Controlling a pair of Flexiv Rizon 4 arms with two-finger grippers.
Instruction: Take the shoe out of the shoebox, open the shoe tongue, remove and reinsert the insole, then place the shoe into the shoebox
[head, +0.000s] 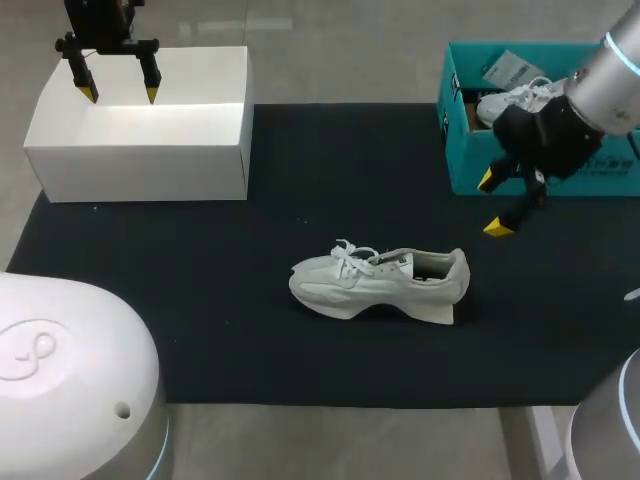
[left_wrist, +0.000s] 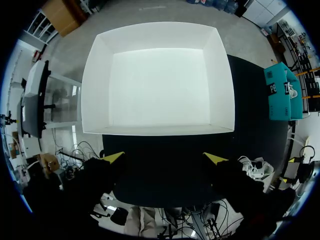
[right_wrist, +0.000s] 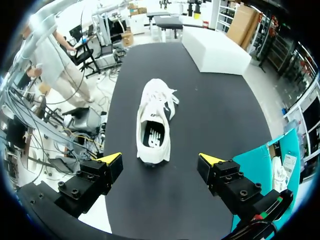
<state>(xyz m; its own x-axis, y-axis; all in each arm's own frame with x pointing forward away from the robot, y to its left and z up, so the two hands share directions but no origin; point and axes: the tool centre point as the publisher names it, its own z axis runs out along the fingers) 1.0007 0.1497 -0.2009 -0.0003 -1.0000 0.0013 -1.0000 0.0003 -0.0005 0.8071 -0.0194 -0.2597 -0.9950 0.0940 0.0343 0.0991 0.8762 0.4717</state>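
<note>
A white sneaker (head: 380, 283) lies on its sole in the middle of the black mat, toe to the left, laces tied. In the right wrist view the sneaker (right_wrist: 154, 120) lies ahead of my right gripper (right_wrist: 160, 159), heel nearest, its dark insole visible. My right gripper (head: 497, 203) hangs open above the mat, right of the shoe, beside the teal shoebox (head: 470, 170). A second white shoe (head: 520, 98) lies inside that box. My left gripper (head: 120, 92) hovers open over the empty white box (head: 140, 160); in the left wrist view, the gripper (left_wrist: 165, 158) looks down into the white box (left_wrist: 158, 85).
The black mat (head: 200, 300) covers most of the table. The white box stands at its back left corner, the teal shoebox (left_wrist: 278, 92) at the back right. A white rounded robot part (head: 70, 380) fills the front left corner.
</note>
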